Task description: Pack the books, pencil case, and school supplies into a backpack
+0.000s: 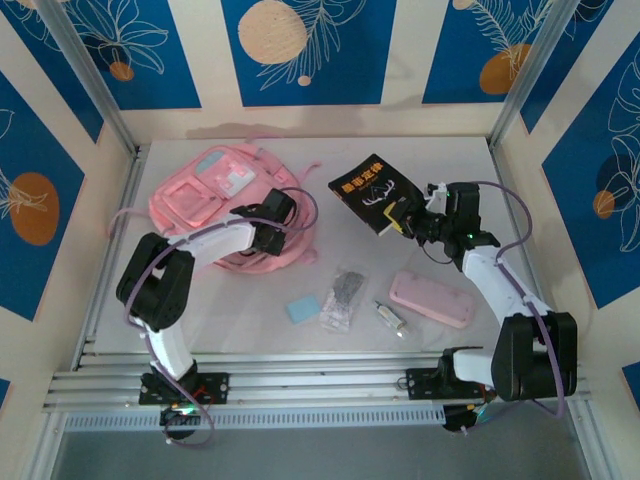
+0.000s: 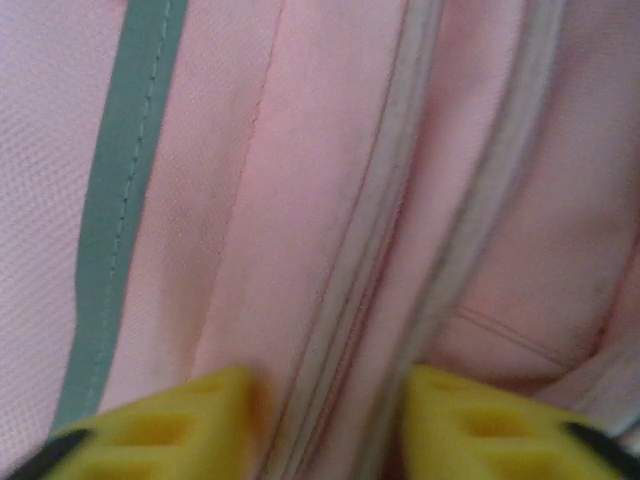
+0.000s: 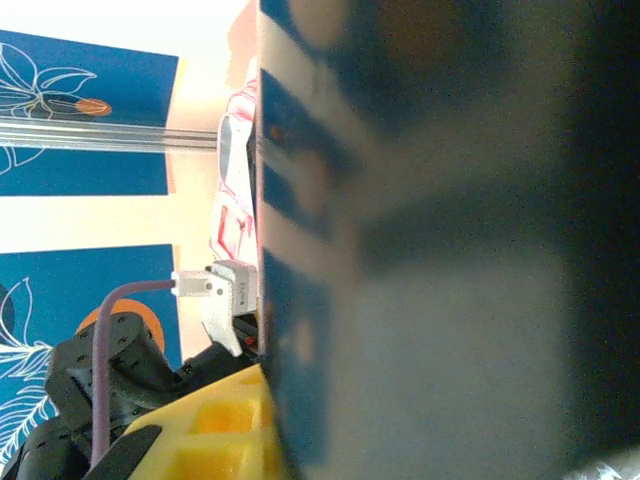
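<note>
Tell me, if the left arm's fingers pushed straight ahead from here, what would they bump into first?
The pink backpack. The left gripper points its fingers right at its fabric, with a zipper line running between them. It looks nearly touching, though depth is unclear.

Black joints [image 1: 155,285], white links [image 1: 490,275], purple cables [image 3: 100,380], yellow pincer fingers [image 2: 160,425].
</note>
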Action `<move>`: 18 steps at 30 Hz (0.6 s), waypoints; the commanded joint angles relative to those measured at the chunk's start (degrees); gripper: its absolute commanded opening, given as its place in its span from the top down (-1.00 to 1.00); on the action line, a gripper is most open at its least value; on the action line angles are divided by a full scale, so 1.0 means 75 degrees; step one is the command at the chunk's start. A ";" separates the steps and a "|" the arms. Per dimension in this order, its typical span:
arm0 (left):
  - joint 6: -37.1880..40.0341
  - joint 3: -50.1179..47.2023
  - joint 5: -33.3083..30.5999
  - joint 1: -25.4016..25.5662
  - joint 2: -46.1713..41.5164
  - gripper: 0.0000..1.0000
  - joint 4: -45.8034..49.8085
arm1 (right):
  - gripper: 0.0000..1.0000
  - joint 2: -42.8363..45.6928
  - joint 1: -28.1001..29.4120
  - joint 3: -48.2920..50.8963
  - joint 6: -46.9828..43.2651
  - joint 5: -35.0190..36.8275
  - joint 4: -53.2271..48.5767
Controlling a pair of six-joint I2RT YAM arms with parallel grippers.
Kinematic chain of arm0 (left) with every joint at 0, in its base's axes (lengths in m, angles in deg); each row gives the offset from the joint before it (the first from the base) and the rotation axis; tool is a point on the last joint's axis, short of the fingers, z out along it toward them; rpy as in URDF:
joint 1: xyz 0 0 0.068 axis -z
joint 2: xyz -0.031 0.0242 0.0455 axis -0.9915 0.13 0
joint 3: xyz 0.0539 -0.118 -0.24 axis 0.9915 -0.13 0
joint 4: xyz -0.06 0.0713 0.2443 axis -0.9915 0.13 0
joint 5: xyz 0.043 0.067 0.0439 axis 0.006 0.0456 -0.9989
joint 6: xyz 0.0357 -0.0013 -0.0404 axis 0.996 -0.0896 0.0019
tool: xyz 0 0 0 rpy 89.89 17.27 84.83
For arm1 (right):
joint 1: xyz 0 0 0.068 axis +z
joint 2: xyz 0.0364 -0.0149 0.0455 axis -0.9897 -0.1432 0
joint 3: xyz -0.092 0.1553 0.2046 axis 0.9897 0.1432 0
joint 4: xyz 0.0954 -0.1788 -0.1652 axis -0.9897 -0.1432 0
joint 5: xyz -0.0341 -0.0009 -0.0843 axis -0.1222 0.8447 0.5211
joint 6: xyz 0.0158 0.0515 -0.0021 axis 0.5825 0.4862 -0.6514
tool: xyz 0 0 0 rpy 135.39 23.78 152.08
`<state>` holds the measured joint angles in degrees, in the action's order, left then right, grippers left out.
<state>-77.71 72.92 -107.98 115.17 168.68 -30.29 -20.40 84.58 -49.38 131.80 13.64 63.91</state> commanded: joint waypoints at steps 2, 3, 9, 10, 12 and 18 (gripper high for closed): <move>0.0359 0.0295 -0.0228 -0.0110 0.0355 1.00 0.0454 | 1.00 0.0476 -0.0184 0.0048 -0.0306 -0.0401 0.0241; 0.0407 0.0336 -0.0127 -0.0121 0.0356 1.00 0.0472 | 1.00 0.0529 -0.0215 0.0065 -0.0303 -0.0411 0.0237; 0.0257 0.0617 0.1436 -0.0276 -0.0277 1.00 0.0599 | 1.00 0.0797 -0.0402 0.0056 -0.0422 -0.0424 0.0031; 0.0145 0.0755 0.1702 -0.0306 -0.0453 1.00 0.0695 | 1.00 0.0837 -0.0427 0.0044 -0.0462 -0.0423 -0.0031; -0.0037 0.1013 0.2210 -0.0377 -0.0798 1.00 0.0817 | 1.00 0.0923 -0.0474 0.0034 -0.0535 -0.0395 -0.0143; -0.0430 0.1583 0.3129 -0.0603 -0.1504 1.00 0.0830 | 1.00 0.1111 -0.0559 0.0092 -0.0589 -0.0380 -0.0250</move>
<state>-78.54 81.27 -91.77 111.13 161.29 -24.56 -14.21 80.75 -48.72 129.44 12.98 60.16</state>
